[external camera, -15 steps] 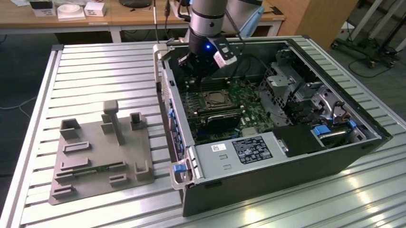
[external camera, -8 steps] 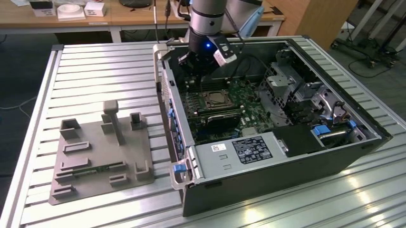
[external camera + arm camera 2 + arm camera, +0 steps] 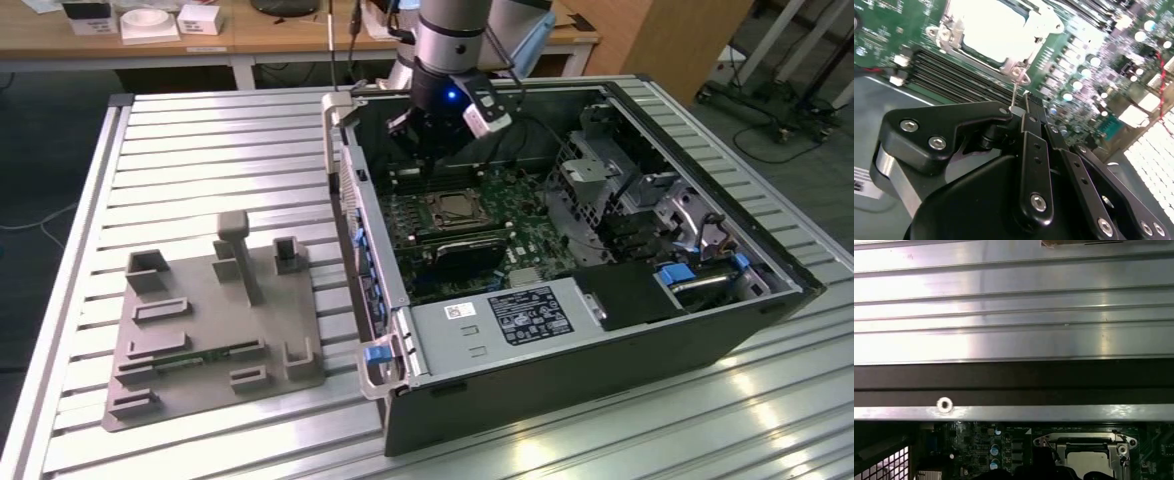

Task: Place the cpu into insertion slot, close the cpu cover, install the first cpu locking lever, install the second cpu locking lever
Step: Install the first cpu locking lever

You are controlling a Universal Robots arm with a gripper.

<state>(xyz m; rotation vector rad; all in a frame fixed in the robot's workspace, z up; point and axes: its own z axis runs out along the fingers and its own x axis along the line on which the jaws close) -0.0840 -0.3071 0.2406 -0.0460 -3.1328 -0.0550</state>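
Observation:
The cpu (image 3: pixel 986 30) lies in the insertion slot (image 3: pixel 461 208), its pale top showing through the window of the cpu cover (image 3: pixel 1016 62), which lies flat over it. The cpu (image 3: pixel 1088 461) and cover (image 3: pixel 1054 442) also show in the first wrist view. My black gripper (image 3: pixel 1026 102) hangs inside the open computer case, just beyond the slot's far side (image 3: pixel 430 150), with its fingers pressed together. A thin metal locking lever (image 3: pixel 1015 92) sticks up from the slot's corner right against the fingertips; whether it is pinched or only touched, I cannot tell.
The case wall (image 3: pixel 350 215) and its drive cage (image 3: pixel 601 185) hem in the board. Long black memory slots (image 3: pixel 954 75) run beside the socket. A grey fixture plate (image 3: pixel 214 330) with upright holders lies on the slatted metal table (image 3: pixel 200 150).

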